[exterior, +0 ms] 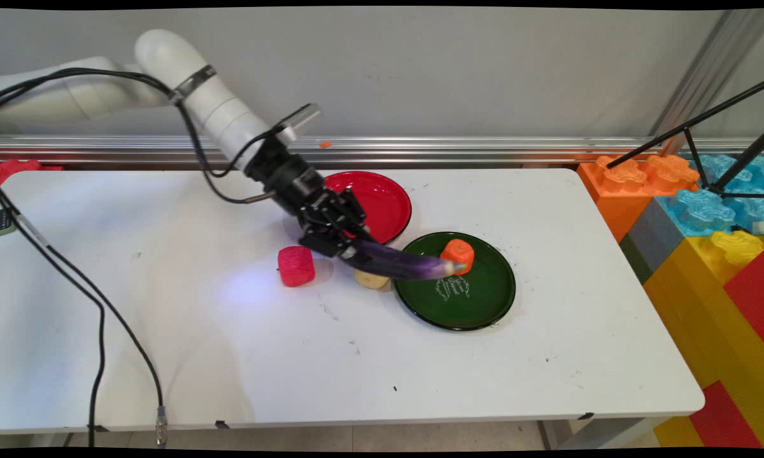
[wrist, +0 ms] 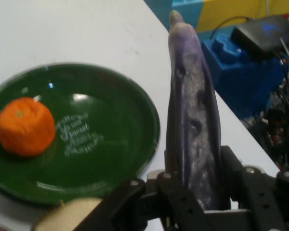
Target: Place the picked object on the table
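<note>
My black gripper [exterior: 348, 247] is shut on the thick end of a long purple eggplant [exterior: 402, 263], held well above the table. The eggplant [wrist: 192, 125] points right, its tip over the middle of a green plate [exterior: 483, 305]. An orange fruit [exterior: 458, 253] sits on that plate's far side; in the hand view the orange fruit [wrist: 25, 126] lies on the green plate [wrist: 115, 130] to the left of the eggplant. A pale yellow piece [exterior: 371, 278] lies on the table under the eggplant, at the plate's left rim.
A red plate [exterior: 385, 200] lies behind the gripper. A red-pink block [exterior: 296, 265] rests on the table to the gripper's left. Big coloured building blocks [exterior: 706, 216] stand beyond the table's right edge. Black cables [exterior: 95, 305] trail over the left side.
</note>
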`<action>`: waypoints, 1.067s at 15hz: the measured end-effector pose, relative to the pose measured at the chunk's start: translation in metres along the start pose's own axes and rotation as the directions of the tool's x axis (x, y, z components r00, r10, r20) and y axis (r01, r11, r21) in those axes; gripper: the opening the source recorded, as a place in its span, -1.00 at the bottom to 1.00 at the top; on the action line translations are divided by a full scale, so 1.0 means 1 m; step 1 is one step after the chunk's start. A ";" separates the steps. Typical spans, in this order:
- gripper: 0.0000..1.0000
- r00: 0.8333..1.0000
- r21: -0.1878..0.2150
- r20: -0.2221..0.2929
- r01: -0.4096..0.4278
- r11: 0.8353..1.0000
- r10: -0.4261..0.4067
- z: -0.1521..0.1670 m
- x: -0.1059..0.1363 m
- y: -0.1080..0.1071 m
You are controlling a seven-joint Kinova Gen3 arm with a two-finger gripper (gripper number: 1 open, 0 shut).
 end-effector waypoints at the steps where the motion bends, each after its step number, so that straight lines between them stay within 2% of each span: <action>1: -1.00 1.000 -0.004 0.008 0.002 1.000 -0.002 -0.006 -0.009 0.004; 7: -1.00 0.999 -0.026 0.049 0.011 1.000 -0.009 -0.025 -0.050 0.023; 16: -1.00 0.997 -0.044 0.077 0.017 0.999 -0.014 -0.017 -0.077 0.028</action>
